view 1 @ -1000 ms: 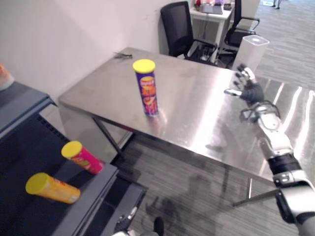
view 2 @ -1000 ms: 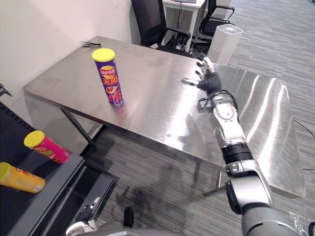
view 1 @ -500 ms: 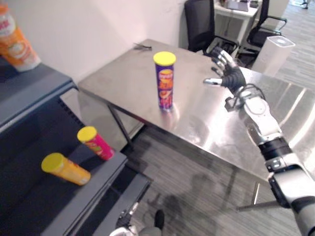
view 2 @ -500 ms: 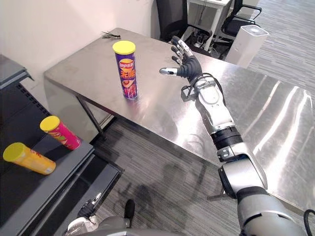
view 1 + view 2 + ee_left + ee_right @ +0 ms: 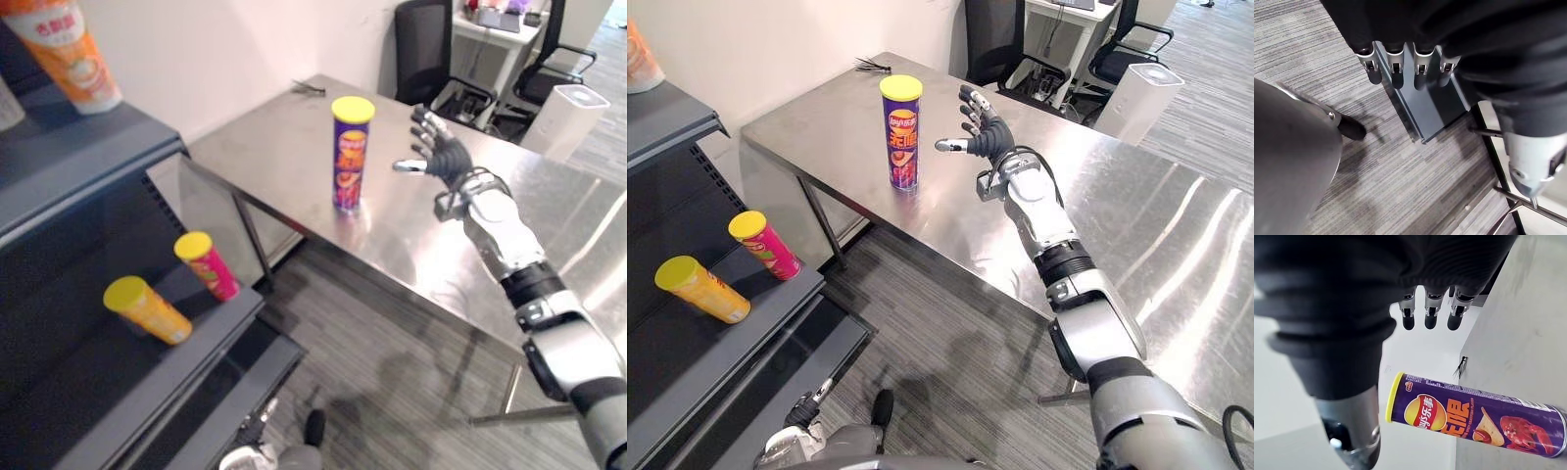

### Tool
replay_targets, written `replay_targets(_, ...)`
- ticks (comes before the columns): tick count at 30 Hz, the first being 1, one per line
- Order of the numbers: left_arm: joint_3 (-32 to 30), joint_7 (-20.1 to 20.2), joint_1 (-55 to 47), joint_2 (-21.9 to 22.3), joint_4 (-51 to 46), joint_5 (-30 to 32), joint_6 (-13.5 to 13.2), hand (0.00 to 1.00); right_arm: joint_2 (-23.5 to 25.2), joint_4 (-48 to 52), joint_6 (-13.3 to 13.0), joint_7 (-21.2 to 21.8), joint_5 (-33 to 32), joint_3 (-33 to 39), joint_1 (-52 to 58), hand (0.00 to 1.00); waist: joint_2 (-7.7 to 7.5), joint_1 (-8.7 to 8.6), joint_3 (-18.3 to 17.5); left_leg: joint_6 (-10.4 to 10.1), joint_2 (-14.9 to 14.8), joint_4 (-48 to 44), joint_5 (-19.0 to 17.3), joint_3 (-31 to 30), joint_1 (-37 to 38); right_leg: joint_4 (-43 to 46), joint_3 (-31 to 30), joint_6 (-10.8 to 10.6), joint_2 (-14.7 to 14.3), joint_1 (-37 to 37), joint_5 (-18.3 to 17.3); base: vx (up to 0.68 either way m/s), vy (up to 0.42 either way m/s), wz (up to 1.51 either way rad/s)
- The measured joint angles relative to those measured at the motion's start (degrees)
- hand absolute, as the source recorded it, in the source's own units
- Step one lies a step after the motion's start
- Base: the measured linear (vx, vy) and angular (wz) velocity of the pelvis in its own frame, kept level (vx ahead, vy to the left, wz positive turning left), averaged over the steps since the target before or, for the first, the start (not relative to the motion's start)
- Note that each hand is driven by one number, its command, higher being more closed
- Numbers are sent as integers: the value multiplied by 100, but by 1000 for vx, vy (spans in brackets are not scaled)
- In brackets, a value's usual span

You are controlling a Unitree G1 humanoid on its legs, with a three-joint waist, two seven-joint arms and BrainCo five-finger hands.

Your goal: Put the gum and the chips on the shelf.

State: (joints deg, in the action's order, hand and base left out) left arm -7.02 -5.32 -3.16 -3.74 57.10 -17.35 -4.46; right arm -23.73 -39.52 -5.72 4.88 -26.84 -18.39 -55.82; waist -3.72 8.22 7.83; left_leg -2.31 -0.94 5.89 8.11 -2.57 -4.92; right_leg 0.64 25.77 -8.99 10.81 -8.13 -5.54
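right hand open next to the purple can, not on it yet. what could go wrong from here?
1. The purple chips can stands upright, tall and narrow, near the table edge. The open right hand is beside it, apart. A sideways bump could topple it, perhaps off the table.
2. On the shelf the pink can and the orange can stand upright near the front lip. Placing another could nudge one off.

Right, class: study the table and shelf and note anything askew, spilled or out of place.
A yellow can and a pink can stand upright on the lower shelf, while the purple can stands upright on the table. Nothing looks spilled or damaged.
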Motion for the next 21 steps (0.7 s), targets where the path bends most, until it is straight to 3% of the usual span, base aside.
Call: replay_targets(21, 56, 7, 76, 5, -6, -41, -8, 0, 218, -711, 14, -72, 224, 237, -450, 0, -9, 197, -5, -59, -45, -13, 82, -206, -223, -75, 196, 27, -111, 74, -17, 0, -10, 4)
